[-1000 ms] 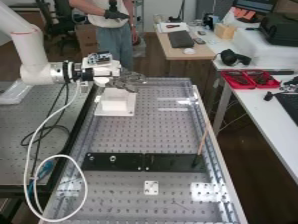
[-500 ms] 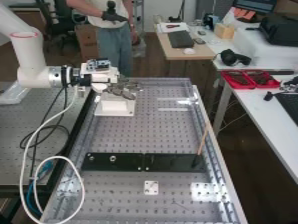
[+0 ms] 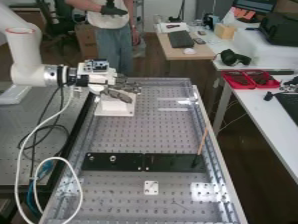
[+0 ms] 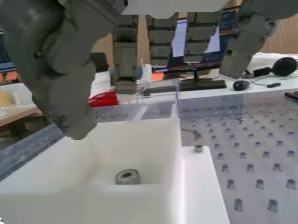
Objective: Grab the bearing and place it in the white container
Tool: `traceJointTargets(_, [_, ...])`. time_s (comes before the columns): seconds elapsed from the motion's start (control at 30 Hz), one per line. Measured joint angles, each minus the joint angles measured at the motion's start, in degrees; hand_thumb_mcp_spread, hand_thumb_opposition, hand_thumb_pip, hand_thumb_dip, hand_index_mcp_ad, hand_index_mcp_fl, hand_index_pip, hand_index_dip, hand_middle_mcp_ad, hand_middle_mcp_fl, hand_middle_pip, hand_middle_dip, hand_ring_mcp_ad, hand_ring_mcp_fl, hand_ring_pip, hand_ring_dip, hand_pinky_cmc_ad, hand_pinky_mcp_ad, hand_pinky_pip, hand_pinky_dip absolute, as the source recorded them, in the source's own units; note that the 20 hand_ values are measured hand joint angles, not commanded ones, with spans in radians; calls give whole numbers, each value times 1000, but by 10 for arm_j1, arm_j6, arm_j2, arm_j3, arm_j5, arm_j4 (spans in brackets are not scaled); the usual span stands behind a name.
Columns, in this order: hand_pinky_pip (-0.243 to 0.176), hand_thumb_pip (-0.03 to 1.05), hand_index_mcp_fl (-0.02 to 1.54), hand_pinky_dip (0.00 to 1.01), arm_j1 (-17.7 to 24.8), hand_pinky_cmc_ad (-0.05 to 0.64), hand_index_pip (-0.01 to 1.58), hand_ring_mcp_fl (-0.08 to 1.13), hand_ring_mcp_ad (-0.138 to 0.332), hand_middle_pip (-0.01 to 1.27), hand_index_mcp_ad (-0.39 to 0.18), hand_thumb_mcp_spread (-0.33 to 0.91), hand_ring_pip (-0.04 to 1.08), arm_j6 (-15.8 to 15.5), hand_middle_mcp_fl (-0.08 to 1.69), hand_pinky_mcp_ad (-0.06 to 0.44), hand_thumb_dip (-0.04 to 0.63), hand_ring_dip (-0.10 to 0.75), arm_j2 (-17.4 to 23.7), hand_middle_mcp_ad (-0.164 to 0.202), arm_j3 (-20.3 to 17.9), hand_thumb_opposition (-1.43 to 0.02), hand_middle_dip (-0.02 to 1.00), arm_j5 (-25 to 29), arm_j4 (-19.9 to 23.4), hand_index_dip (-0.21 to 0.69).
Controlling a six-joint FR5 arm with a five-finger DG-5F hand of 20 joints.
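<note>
Bright indoor light | white glare patches on perforated bench | soft shading inside white container

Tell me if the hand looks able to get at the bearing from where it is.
Probably yes: the hand hangs above the white container, its fingers open, and nothing covers the bearing inside; the walls could crowd it.

Black plates end to end across bench; brown stick tilted over one; white plate nearby; red trays on white table.
</note>
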Motion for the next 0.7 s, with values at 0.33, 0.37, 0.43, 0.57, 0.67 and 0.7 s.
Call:
traceJointTargets(0.33, [-89, 665, 14, 400, -76, 346, 560, 0, 133, 126, -98, 178, 91, -19, -16, 293, 188, 77, 64, 44, 28, -745, 171, -52, -34, -28])
traceJointTargets(0.37, [-89, 665, 16, 400, -89, 346, 545, 0, 131, 126, -98, 178, 91, -21, -14, 293, 188, 77, 69, 44, 36, -745, 171, -61, -41, -28])
traceJointTargets(0.43, [-89, 665, 17, 401, -108, 346, 511, 0, 133, 126, -106, 169, 91, -22, -14, 295, 188, 77, 75, 38, 50, -745, 171, -77, -54, -28])
traceJointTargets(0.57, [-96, 604, 12, 405, -156, 367, 358, 0, 136, 129, -91, 169, 91, -15, -12, 293, 173, 77, 84, 44, 92, -745, 175, -106, -87, -12])
traceJointTargets(0.67, [-96, 593, 17, 415, -191, 363, 272, -3, 145, 129, -89, 173, 96, -13, -12, 297, 166, 77, 84, 45, 129, -745, 171, -117, -105, 0])
traceJointTargets(0.7, [-96, 585, 19, 415, -196, 363, 255, -3, 145, 129, -91, 171, 96, -13, -12, 297, 168, 77, 83, 45, 136, -733, 175, -118, -108, 16])
